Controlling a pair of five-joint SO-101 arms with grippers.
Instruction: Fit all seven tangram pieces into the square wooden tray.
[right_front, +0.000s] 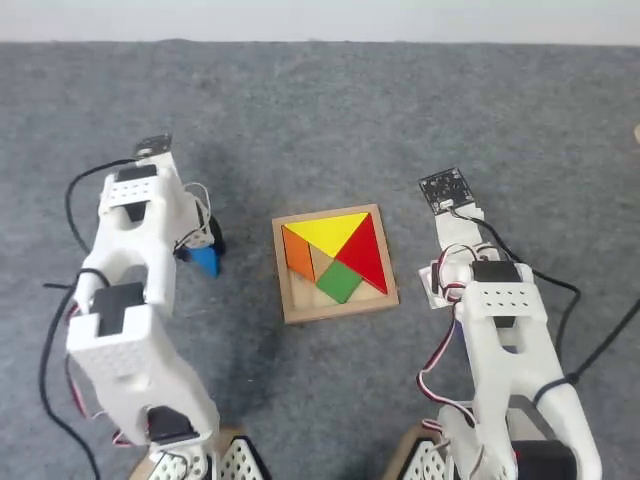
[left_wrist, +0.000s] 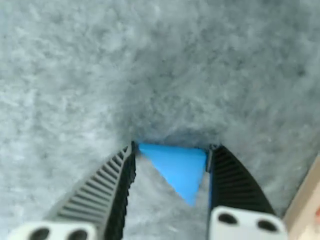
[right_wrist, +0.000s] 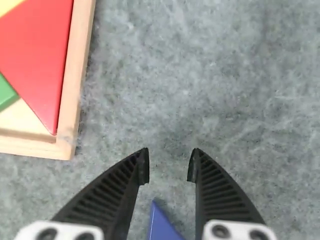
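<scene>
The square wooden tray (right_front: 338, 308) lies mid-table and holds a yellow triangle (right_front: 330, 232), a red triangle (right_front: 368, 255), an orange piece (right_front: 297, 255) and a green square (right_front: 340, 282). Left of the tray, my left gripper (right_front: 205, 250) is part open around a light blue triangle (left_wrist: 181, 167), one finger at each end of its long edge. My right gripper (right_wrist: 168, 165) hangs open over the carpet just right of the tray (right_wrist: 80, 75). A dark blue piece (right_wrist: 162, 225) pokes out between its fingers, near their base.
Grey carpet covers the whole table. Part of the tray floor (right_front: 301, 290) shows bare wood along the front and left of the green square. The arms' cables trail at both sides near the front edge.
</scene>
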